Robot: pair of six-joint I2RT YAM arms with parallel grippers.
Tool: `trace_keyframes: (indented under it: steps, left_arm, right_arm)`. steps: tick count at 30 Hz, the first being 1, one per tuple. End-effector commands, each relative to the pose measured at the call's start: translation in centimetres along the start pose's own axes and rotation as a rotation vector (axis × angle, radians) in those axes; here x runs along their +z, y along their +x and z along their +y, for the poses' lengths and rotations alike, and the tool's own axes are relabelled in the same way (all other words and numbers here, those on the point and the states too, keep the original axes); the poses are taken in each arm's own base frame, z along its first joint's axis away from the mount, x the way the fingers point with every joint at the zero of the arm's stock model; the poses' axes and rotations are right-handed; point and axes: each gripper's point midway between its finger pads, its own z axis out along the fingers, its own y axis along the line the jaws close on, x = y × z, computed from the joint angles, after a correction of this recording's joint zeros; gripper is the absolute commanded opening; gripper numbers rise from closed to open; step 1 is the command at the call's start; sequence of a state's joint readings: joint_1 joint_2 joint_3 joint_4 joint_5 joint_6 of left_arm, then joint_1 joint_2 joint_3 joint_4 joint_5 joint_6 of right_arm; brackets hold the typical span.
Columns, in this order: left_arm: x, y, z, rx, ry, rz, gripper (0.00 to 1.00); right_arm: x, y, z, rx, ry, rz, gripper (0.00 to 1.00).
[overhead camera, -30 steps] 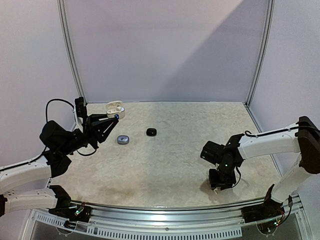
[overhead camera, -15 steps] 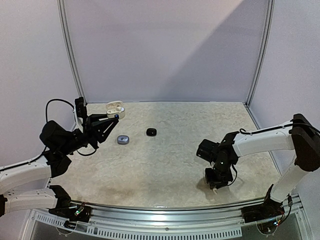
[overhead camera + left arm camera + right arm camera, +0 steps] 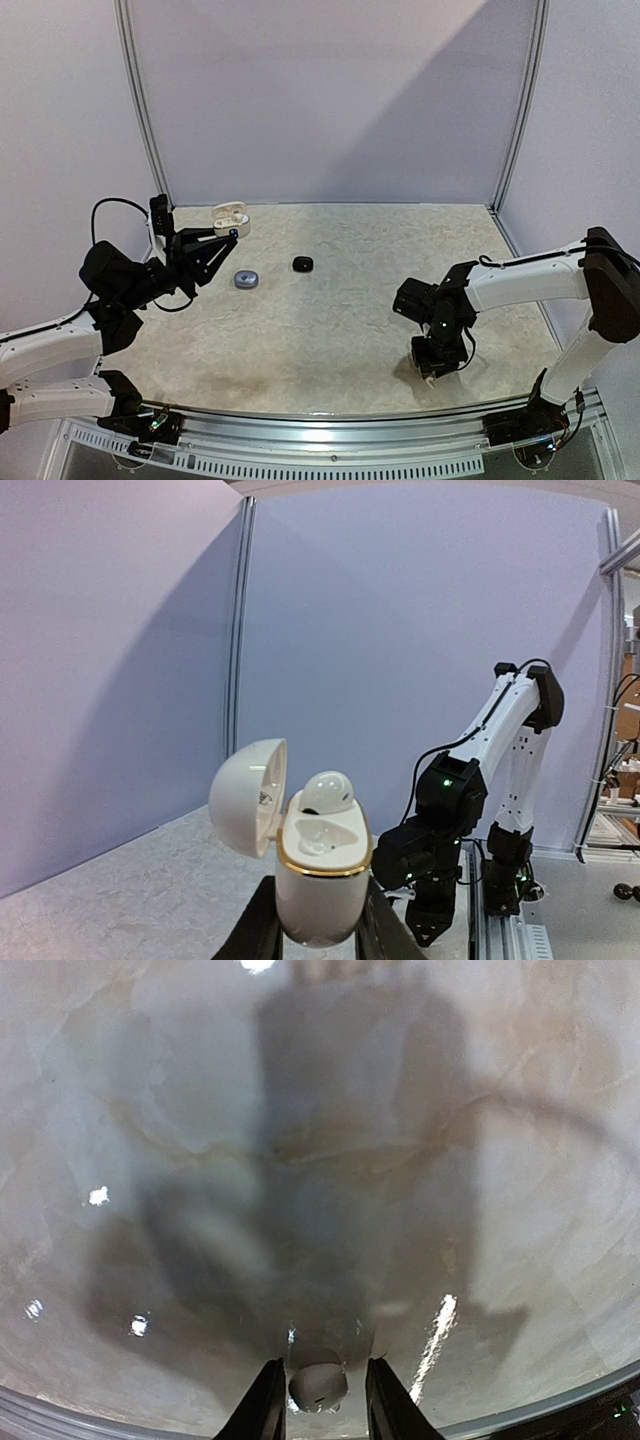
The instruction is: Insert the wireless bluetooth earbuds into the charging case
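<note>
**Entry: right hand over loose earbud; case held aloft at left**

**Right hand** (image 3: 322,1368): pointed straight down at the tabletop (image 3: 340,310), near its front edge on the right side. The fingers are set either side of one white earbud (image 3: 318,1387), which lies on the surface directly between them. One finger appears to touch it and a sliver of gap shows at the other. It is only bracketed, not yet pinched.

**White earbud:** shown as a small rounded body. No stem is made out, so its long axis cannot be given.

**Left hand** (image 3: 322,930): pressed onto the lower body of the white charging case (image 3: 318,885), which is held upright and clear of the tabletop at the far left. The lid (image 3: 248,798) is swung open to one side. One seated earbud (image 3: 327,791) is in place, and an empty socket (image 3: 315,840) is exposed beside it, on the side nearer the wrist camera.

**Governing relation:** the empty socket lies well apart from the loose earbud, to the left, farther back and higher. The right arm is the nearer one to the earbud, and the left is occupied. A lift and a leftward carry are judged to be required.

**Also present:** a grey-blue case (image 3: 245,279) and a black case (image 3: 302,263) on the tabletop, between the two arms and nearer the left.
</note>
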State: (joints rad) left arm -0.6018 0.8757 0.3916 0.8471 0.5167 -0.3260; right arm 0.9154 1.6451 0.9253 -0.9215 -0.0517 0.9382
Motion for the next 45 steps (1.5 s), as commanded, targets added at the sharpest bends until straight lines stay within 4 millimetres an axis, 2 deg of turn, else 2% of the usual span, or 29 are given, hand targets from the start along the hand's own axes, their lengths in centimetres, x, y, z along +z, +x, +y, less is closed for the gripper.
trace_keyframes:
  steps: [1, 11, 18, 23, 26, 28, 30, 33, 36, 38, 40, 42, 45]
  left_arm:
    - [0.0, 0.3, -0.2, 0.003, 0.012, 0.012, 0.0]
    - [0.0, 0.2, -0.3, 0.004, 0.014, 0.011, 0.0]
    - [0.0, 0.2, -0.3, 0.004, 0.014, 0.01, 0.0]
    - [0.0, 0.3, -0.3, 0.004, 0.014, 0.012, 0.0]
    - [0.1, 0.3, -0.2, 0.01, 0.008, 0.011, 0.0]
    - [0.1, 0.1, -0.1, 0.027, 0.0, 0.003, 0.0]
    - [0.1, -0.1, 0.2, 0.053, -0.013, -0.005, 0.0]
    - [0.3, -0.5, 0.6, 0.097, -0.033, -0.015, 0.0]
    - [0.4, -1.0, 1.0, 0.131, -0.056, -0.034, 0.0]
    - [0.5, -1.5, 1.3, 0.153, -0.075, -0.052, 0.0]
    - [0.6, -1.9, 1.8, 0.178, -0.099, -0.064, 0.0]
    - [0.7, -2.1, 2.3, 0.203, -0.129, -0.072, 0.0]
    - [0.6, -2.4, 2.9, 0.241, -0.167, -0.081, 0.0]
  right_arm:
    - [0.1, 0.4, 0.2, -0.008, -0.016, 0.036, 0.28]
    - [1.0, 0.5, 0.8, -0.041, -0.026, 0.057, 0.27]
    - [1.0, 0.4, 0.5, -0.034, -0.011, 0.052, 0.21]
    - [0.1, -0.4, 0.9, -0.047, 0.0, 0.029, 0.07]
    - [-2.3, -2.0, 1.8, -0.058, 0.009, -0.031, 0.04]
    - [-5.0, -3.8, 2.8, -0.07, 0.003, -0.107, 0.01]
    - [-9.4, -6.1, 5.1, -0.091, -0.058, -0.227, 0.0]
    - [-18.8, -9.2, 10.1, -0.14, -0.219, -0.488, 0.0]
    - [-29.6, -10.3, 15.4, -0.204, -0.42, -0.775, 0.0]
    - [-36.3, -9.8, 19.3, -0.255, -0.582, -0.976, 0.0]
    - [-41.3, -8.1, 22.1, -0.318, -0.731, -1.143, 0.0]
    - [-44.6, -6.2, 24.0, -0.359, -0.853, -1.263, 0.0]
    - [-47.2, -3.3, 26.9, -0.446, -0.991, -1.389, 0.0]
